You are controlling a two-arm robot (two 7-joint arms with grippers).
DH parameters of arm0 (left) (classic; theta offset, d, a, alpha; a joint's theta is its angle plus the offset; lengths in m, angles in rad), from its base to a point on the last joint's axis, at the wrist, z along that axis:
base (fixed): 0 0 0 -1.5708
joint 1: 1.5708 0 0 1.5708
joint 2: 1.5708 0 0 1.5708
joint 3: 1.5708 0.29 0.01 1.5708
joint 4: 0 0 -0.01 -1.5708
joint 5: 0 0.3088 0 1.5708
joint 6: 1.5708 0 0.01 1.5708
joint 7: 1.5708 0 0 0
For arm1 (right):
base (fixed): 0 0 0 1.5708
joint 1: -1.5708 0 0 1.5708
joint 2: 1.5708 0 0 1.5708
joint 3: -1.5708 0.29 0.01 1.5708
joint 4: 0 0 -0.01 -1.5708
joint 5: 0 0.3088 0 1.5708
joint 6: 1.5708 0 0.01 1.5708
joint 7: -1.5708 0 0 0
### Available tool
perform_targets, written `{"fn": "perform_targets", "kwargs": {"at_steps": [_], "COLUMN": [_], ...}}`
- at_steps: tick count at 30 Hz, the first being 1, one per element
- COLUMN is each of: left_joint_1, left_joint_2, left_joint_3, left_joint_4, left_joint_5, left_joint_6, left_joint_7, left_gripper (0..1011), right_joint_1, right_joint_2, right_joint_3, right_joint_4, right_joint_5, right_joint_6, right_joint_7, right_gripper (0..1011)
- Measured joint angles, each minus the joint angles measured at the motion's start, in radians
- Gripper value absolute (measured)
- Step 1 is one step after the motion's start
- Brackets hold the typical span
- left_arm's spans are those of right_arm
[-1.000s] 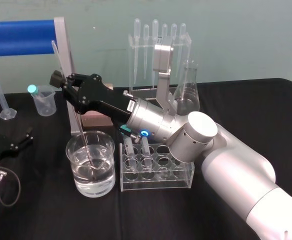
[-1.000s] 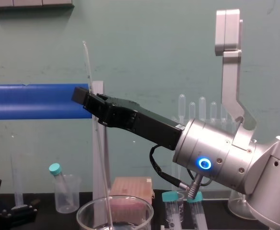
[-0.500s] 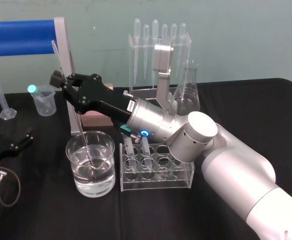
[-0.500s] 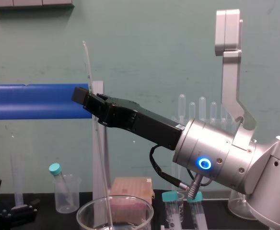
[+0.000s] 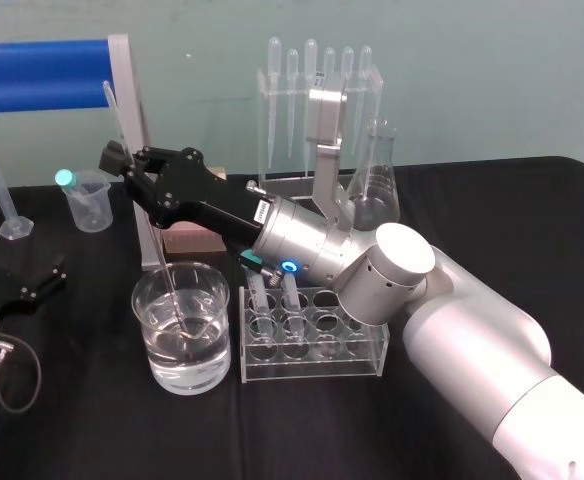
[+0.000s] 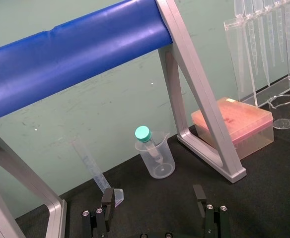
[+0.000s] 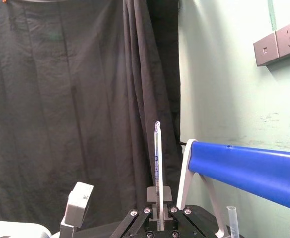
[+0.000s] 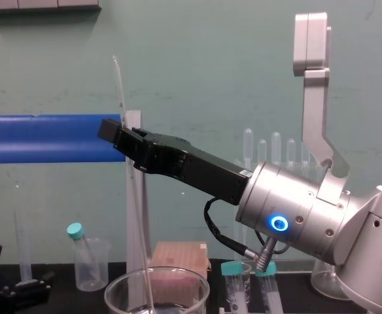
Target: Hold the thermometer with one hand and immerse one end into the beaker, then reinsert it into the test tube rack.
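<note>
Right arm extends forward and across to the robot's left, its silver wrist above and to the right of the beaker [image 5: 138,298]. The right gripper [image 5: 113,160], black and above the beaker's far rim, is clamped on the thermometer [image 5: 118,118]. The left gripper [image 5: 34,286] rests low, left of the beaker and well apart from it, fingers spread.

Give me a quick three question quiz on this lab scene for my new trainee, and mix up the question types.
1. True or false: the thermometer has its lower end in the water of the beaker.
2. Which holds the thermometer? A left jaws, B right jaws, C neither.
3. Fill in: the left jaws, parked low at the left of the table, are ___.
Key: 1 true; 2 B; 3 open.
</note>
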Motion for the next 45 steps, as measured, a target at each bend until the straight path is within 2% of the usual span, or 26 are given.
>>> {"fn": "perform_targets", "kwargs": {"at_steps": [10,24,30,32,35,36,40,45], "left_joint_1": [0.000,0.000,0.000,0.000,0.000,0.000,0.000,0.000], "left_joint_2": [0.000,0.000,0.000,0.000,0.000,0.000,0.000,0.000], "left_joint_3": [0.000,0.000,0.000,0.000,0.000,0.000,0.000,0.000], "left_joint_4": [0.000,0.000,0.000,0.000,0.000,0.000,0.000,0.000], "left_joint_5": [0.000,0.000,0.000,0.000,0.000,0.000,0.000,0.000], "left_joint_6": [0.000,0.000,0.000,0.000,0.000,0.000,0.000,0.000], "left_joint_7": [0.000,0.000,0.000,0.000,0.000,0.000,0.000,0.000], "left_gripper": [1008,1008,1008,1008,1008,1008,1008,1008], "right_joint_1": [-0.011,-0.044,-0.048,-0.056,-0.084,-0.084,-0.153,-0.236], "right_joint_2": [-0.002,0.061,0.087,0.106,0.151,0.151,0.213,0.263], "right_joint_3": [0.020,0.056,0.089,0.108,0.148,0.148,0.211,0.276], "right_joint_4": [-0.021,-0.213,-0.284,-0.317,-0.386,-0.386,-0.476,-0.558], "right_joint_5": [0.034,0.051,0.071,0.066,0.031,0.031,-0.016,-0.049], "right_joint_6": [-0.002,-0.023,-0.051,-0.064,-0.077,-0.077,-0.073,-0.053], "right_joint_7": [0.023,-0.014,-0.027,-0.054,-0.130,-0.130,-0.238,-0.323], "right_gripper": [57,57,57,57,57,57,57,57]}}
